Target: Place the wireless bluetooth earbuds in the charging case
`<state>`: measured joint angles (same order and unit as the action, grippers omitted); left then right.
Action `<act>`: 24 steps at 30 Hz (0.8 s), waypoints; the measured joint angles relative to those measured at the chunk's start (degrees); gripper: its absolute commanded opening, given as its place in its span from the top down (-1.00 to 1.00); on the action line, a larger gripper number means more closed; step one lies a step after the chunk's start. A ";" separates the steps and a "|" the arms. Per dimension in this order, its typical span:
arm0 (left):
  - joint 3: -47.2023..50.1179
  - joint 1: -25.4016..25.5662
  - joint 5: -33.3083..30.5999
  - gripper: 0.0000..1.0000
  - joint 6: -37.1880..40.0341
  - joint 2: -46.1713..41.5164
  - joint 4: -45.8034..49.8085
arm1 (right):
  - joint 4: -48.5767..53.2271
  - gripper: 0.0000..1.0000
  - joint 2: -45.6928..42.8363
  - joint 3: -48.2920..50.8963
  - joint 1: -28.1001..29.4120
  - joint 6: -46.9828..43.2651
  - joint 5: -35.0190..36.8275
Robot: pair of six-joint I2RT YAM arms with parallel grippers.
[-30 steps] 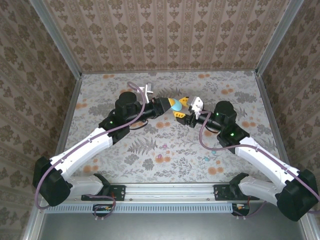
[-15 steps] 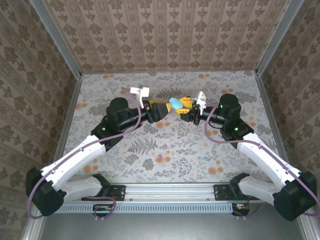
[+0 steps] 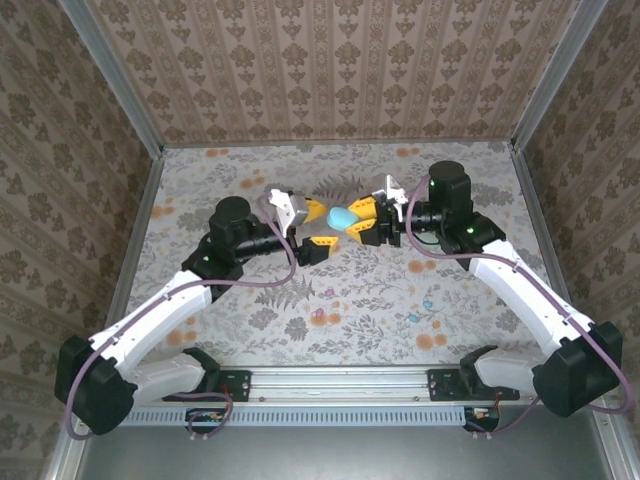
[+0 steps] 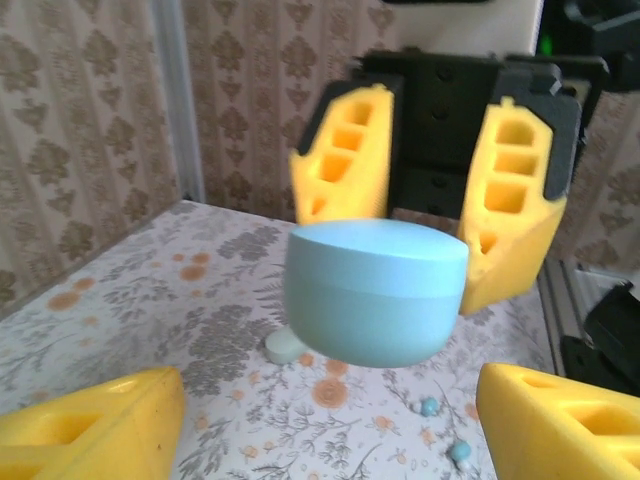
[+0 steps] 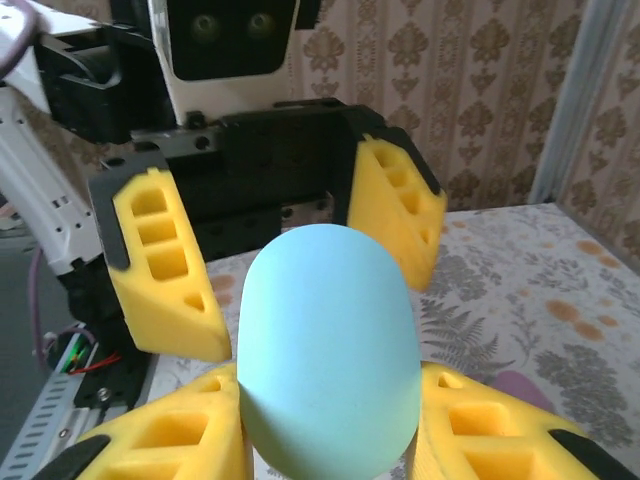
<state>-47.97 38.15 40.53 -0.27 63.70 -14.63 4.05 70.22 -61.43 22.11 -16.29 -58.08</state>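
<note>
We see R gripper [image 3: 358, 220] pinching the cyan charging case [image 4: 377, 290] in mid-air, w/ L gripper [image 3: 318, 227] spread wide just beside it

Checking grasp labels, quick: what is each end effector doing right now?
Left end effector: open, holding nothing, its fingers spread wide of the charging case.
Right end effector: closed on the charging case.

The charging case [image 3: 343, 215] sits between left hand [image 3: 317, 229] and right hand [image 3: 360, 220] — earbuds [image 4: 430, 406] lie on the table [image 3: 480, 170].
</note>
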 measured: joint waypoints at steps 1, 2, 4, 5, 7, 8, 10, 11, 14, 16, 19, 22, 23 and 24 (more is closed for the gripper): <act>-0.37 0.00 0.96 -0.48 0.20 0.55 0.00 | 0.55 0.36 0.31 -0.46 0.00 -0.48 -0.46; -0.83 0.00 1.86 -0.46 0.39 1.11 -0.02 | 0.85 0.36 0.57 -0.79 0.02 -1.01 -0.85; -1.53 0.00 3.13 -0.43 0.39 1.88 -0.37 | 1.31 0.36 0.96 -1.05 0.00 -2.03 -1.36; -1.79 0.00 3.67 -0.41 0.35 2.14 -0.66 | 1.57 0.36 1.11 -1.14 0.00 -2.45 -1.55; -2.03 -0.02 4.59 -0.33 0.31 2.43 -1.33 | 2.10 0.36 1.46 -1.25 0.00 -3.45 -1.75; -2.05 -0.04 5.03 -0.30 0.24 2.47 -1.70 | 2.47 0.36 1.64 -1.27 0.00 -3.96 -1.79; -2.08 -0.31 5.79 -0.23 0.04 2.47 -1.97 | 2.95 0.36 1.95 -1.29 0.00 -4.85 -1.90; -2.08 -0.42 6.08 -0.17 -0.02 2.47 -2.14 | 3.19 0.36 2.08 -1.31 0.00 -5.16 -1.95; -2.10 -0.76 6.56 -0.04 -0.15 2.47 -2.16 | 3.82 0.35 2.29 -1.38 0.00 -6.03 -1.97; -2.16 -0.81 6.86 0.01 -0.22 2.58 -2.16 | 3.91 0.36 2.29 -1.38 0.00 -6.19 -1.99; -2.49 -0.81 7.13 -0.02 -0.13 3.21 -2.08 | 3.69 0.35 2.29 -1.42 0.00 -6.10 -2.21; -3.06 -0.79 7.48 -0.07 -0.09 3.89 -1.64 | 2.80 0.36 2.29 -1.42 0.00 -5.70 -2.36; -3.08 -0.79 7.52 -0.06 -0.11 3.98 -1.62 | 2.43 0.36 2.29 -1.42 0.00 -5.57 -2.38; -3.08 -0.79 7.61 -0.01 -0.11 4.02 -1.51 | 2.25 0.36 2.29 -1.42 0.00 -5.46 -2.40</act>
<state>-51.05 37.36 48.14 -0.38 67.72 -16.14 6.31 72.51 -62.85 22.11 -21.76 -60.49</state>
